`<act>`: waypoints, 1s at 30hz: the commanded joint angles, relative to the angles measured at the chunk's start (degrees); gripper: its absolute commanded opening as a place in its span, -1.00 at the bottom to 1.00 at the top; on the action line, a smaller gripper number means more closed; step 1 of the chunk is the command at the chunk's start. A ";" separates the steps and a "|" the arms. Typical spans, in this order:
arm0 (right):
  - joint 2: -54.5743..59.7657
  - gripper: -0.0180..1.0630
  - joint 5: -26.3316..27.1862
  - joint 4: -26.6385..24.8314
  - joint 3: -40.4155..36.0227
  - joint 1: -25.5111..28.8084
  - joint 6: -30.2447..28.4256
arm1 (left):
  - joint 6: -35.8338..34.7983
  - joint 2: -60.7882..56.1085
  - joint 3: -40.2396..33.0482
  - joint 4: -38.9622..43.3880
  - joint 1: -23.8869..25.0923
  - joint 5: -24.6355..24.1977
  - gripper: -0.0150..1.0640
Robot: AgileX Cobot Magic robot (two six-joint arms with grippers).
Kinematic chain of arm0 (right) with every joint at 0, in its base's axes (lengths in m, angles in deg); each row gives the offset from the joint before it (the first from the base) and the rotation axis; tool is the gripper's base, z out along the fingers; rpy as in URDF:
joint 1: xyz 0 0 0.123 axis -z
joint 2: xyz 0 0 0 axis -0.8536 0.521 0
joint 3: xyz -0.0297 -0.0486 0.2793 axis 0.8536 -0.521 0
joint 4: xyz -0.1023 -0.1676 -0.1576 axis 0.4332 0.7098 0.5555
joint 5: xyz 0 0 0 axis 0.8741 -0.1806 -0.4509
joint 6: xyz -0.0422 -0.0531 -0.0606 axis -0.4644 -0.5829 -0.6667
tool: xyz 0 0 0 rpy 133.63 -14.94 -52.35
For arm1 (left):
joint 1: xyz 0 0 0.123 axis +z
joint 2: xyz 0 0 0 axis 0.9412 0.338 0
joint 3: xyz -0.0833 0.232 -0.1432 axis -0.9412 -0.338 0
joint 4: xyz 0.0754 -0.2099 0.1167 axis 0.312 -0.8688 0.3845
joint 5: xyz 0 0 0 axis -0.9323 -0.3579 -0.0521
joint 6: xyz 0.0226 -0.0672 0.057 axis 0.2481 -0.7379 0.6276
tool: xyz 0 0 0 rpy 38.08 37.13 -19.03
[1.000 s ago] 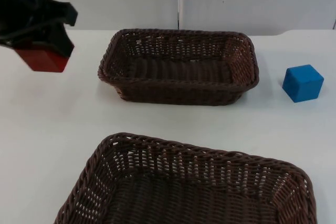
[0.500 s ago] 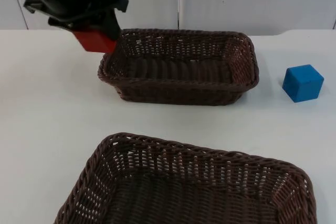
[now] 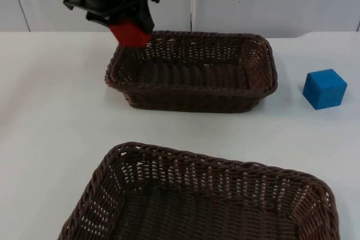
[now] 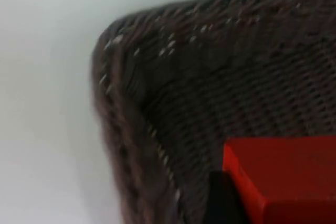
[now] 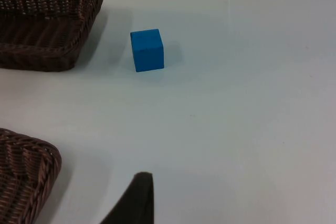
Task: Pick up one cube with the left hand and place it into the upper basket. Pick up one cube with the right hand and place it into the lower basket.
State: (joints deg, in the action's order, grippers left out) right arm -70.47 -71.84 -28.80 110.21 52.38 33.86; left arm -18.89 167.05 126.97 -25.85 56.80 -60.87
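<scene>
Red cube [image 3: 130,34] (tilted) gripped by left tool [image 3: 127,28] over upper basket [image 3: 262,77] corner.

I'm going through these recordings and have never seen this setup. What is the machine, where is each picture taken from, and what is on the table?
It is a robot with two black arms at a white table. One picture looks down from a fixed camera; the other two come from cameras on each wrist. The left gripper holds a red cube above the corner of the upper basket. A blue cube sits on the table beside that basket. The lower basket is nearer the camera. The right gripper waits above the table.
</scene>
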 commanded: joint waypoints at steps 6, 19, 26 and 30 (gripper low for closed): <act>-0.22 0.98 0.15 -0.18 -0.23 0.46 -0.52 | 0.05 6.93 9.35 -0.87 -3.19 -0.51 -0.97; -0.22 0.98 0.15 0.26 -0.23 0.46 0.12 | 0.05 13.76 14.21 -1.37 -4.78 1.36 -0.97; -0.22 0.98 0.15 0.26 -0.23 0.46 0.12 | 0.05 15.51 14.21 -1.64 -4.78 1.92 -0.97; -0.22 0.98 0.15 0.26 -0.23 0.46 0.12 | 0.05 16.69 14.21 -1.54 -4.78 1.92 -0.97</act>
State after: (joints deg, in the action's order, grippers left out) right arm -70.47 -71.84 -28.68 110.21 52.38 33.97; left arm -18.89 183.64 140.69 -26.54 52.26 -59.38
